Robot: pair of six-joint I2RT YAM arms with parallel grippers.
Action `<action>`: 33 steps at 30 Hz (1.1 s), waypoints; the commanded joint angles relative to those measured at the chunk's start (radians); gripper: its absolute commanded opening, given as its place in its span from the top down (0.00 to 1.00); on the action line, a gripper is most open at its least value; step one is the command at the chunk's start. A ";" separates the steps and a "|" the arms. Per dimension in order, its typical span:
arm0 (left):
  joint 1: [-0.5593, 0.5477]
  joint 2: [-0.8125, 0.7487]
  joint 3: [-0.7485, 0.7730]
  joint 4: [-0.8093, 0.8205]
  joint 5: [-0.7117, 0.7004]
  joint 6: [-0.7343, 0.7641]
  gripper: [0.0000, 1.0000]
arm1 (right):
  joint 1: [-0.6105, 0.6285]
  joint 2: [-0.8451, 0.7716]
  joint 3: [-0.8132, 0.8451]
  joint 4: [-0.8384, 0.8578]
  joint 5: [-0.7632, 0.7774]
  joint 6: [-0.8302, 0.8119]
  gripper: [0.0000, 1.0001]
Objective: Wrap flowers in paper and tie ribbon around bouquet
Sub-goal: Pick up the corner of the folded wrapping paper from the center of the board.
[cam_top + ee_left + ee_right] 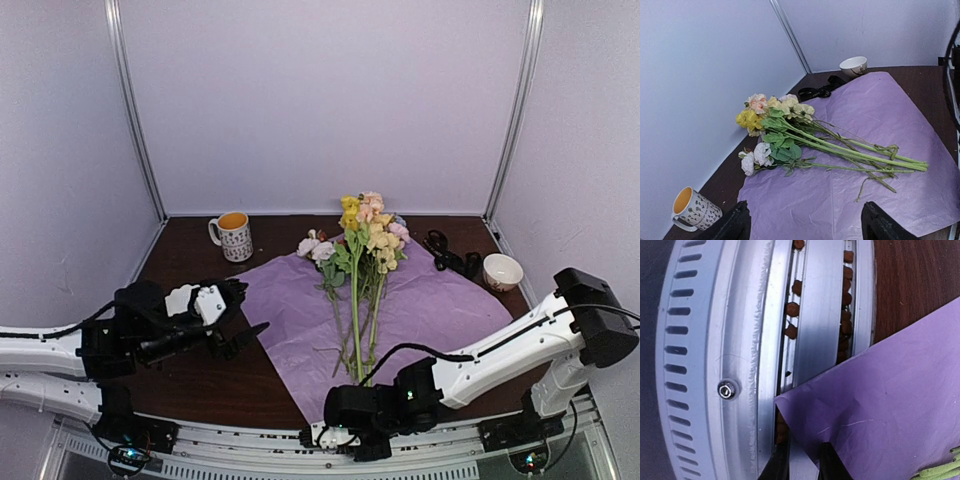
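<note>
Dark wooden bench point(195, 385), white-walled booth point(320, 100). Left end effector point(806, 216): jaws wide apart, empty, just beside the paper point(440, 300), left edge. Flowers point(358, 285): lying mid-sheet, blooms far. Right end effector point(802, 452): jaws nearly together at the near corner; grip unconfirmed. Advice: pinch paper only, lift slowly, fold over stems without dragging them.

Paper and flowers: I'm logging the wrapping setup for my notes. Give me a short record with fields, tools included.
paper: flat on table, near corner overhanging the rail
flowers: lying on paper, unwrapped, stems toward the arms
ribbon: at paper's far right edge, near bowl
left tool: open, over paper's left side
right tool: at paper's near corner; grip unclear
</note>
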 commanded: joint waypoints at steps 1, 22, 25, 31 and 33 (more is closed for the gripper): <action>-0.057 0.001 -0.062 0.102 0.029 0.044 0.22 | -0.077 -0.004 0.023 0.030 0.140 -0.003 0.84; -0.184 -0.043 -0.107 0.018 -0.005 0.152 0.23 | -0.139 -0.080 -0.001 0.027 0.090 0.021 0.81; -0.184 -0.079 -0.120 0.044 -0.012 0.137 0.22 | -0.120 -0.071 -0.001 0.012 0.063 0.016 0.53; -0.184 -0.146 -0.152 0.072 -0.036 0.128 0.19 | -0.096 0.016 0.049 -0.044 0.016 -0.006 0.38; -0.184 -0.136 -0.143 0.054 -0.027 0.122 0.18 | -0.098 0.042 0.067 -0.059 0.024 -0.006 0.34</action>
